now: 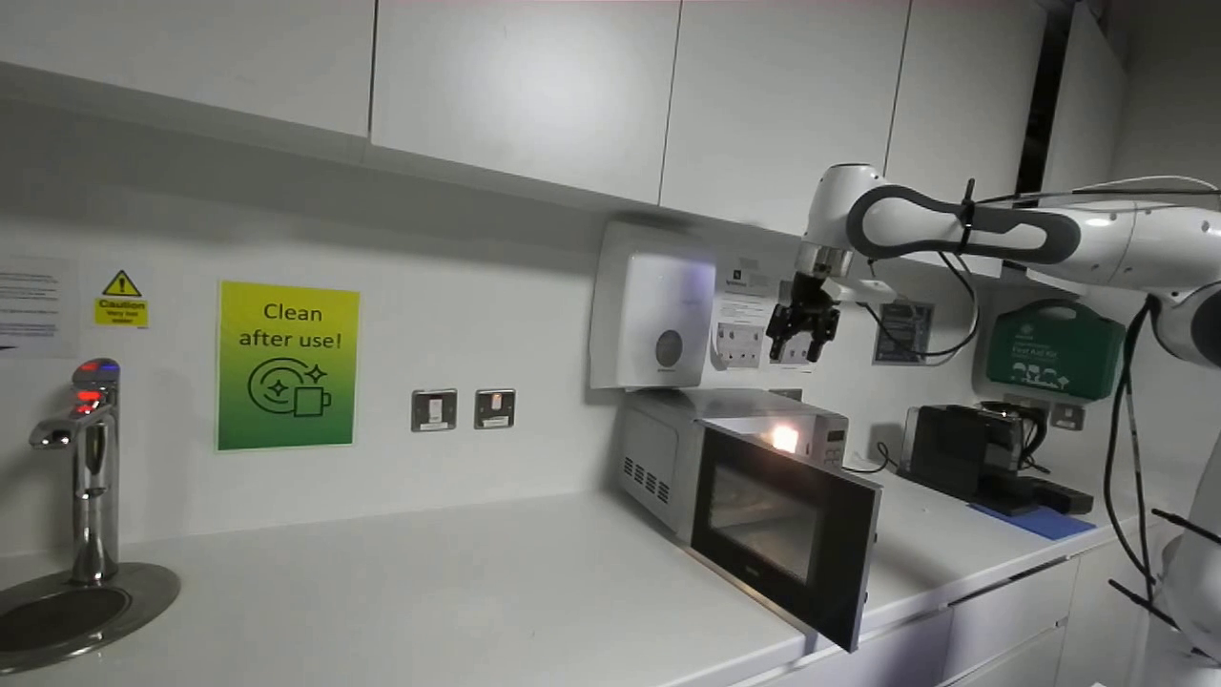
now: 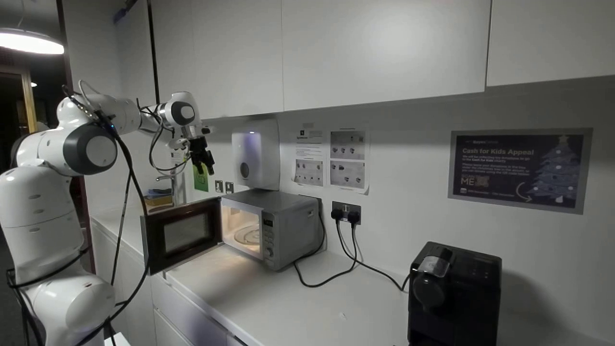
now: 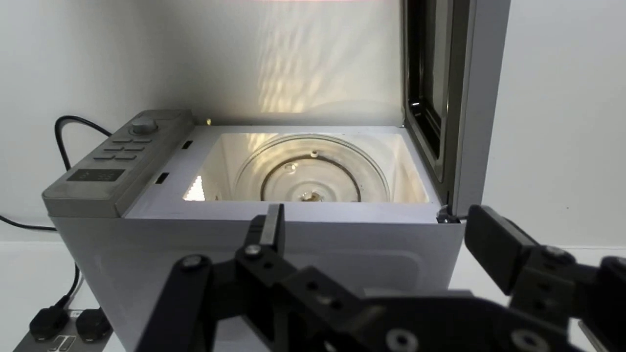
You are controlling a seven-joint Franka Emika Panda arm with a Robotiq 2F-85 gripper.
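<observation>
My gripper (image 3: 374, 217) is open with nothing between its fingers, its pads (image 3: 494, 244) wide apart. It points down and hangs above the silver microwave (image 3: 342, 254), apart from it; both exterior views show the gripper (image 1: 795, 349) (image 2: 206, 169) in the air over the microwave (image 1: 658, 448) (image 2: 293, 221). The microwave's dark door (image 1: 844, 534) (image 2: 153, 240) is swung wide, sticking out past the counter's front edge. Inside the lit cavity lies a round glass turntable (image 3: 313, 171). In the wrist view the control panel (image 3: 117, 166) is at the left and the door (image 3: 481, 107) at the right.
Wall cabinets (image 1: 782, 105) overhang the counter (image 1: 429, 592). A white dispenser (image 1: 658, 296) hangs on the wall behind the microwave. A black coffee machine (image 2: 456, 288), plugged cables (image 2: 353, 235), a tap (image 1: 95, 468) and a green first aid kit (image 1: 1054, 348) are also around.
</observation>
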